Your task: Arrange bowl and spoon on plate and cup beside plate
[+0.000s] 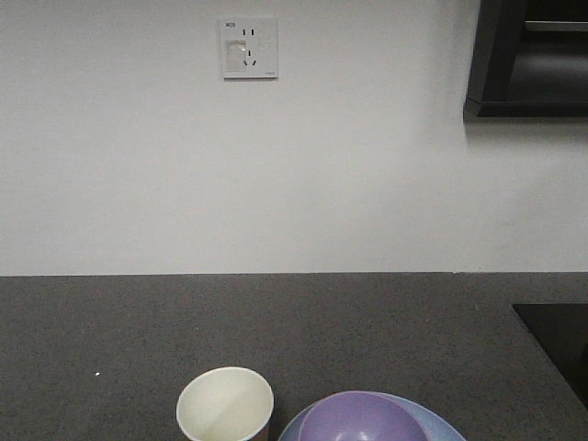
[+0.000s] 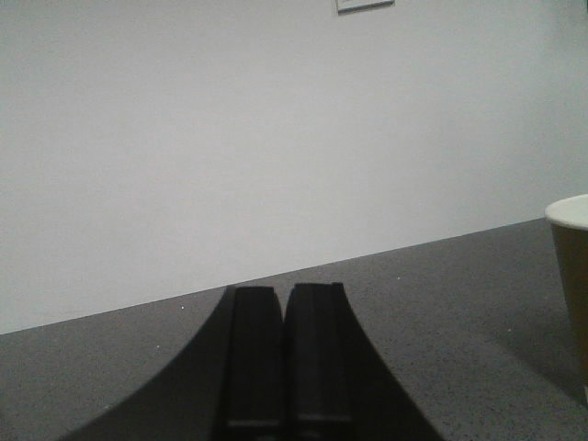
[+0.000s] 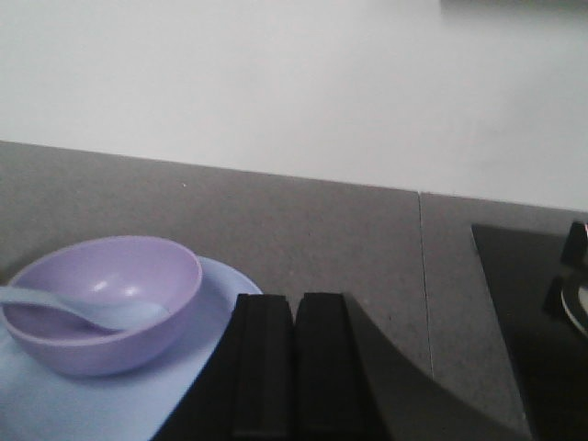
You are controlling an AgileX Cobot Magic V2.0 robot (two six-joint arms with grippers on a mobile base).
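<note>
The bowl [image 3: 106, 299] holds the spoon [image 3: 87, 310] on your plate [image 3: 83, 404], low and right of centre on the dark counter [image 1: 276, 322] below a white wall [image 1: 276, 175], cup [image 1: 225, 404] beside, both grippers [image 2: 287, 367] [image 3: 294, 367] pressed together, empty.

Wall: plain white before me, a wall socket [image 1: 248, 48] set high in it.
Counter: dark grey speckled countertop [image 1: 276, 322], meeting the wall.
Upper right: a dark cabinet [image 1: 528, 60].
Right: black inset hob [image 1: 560, 344].
</note>
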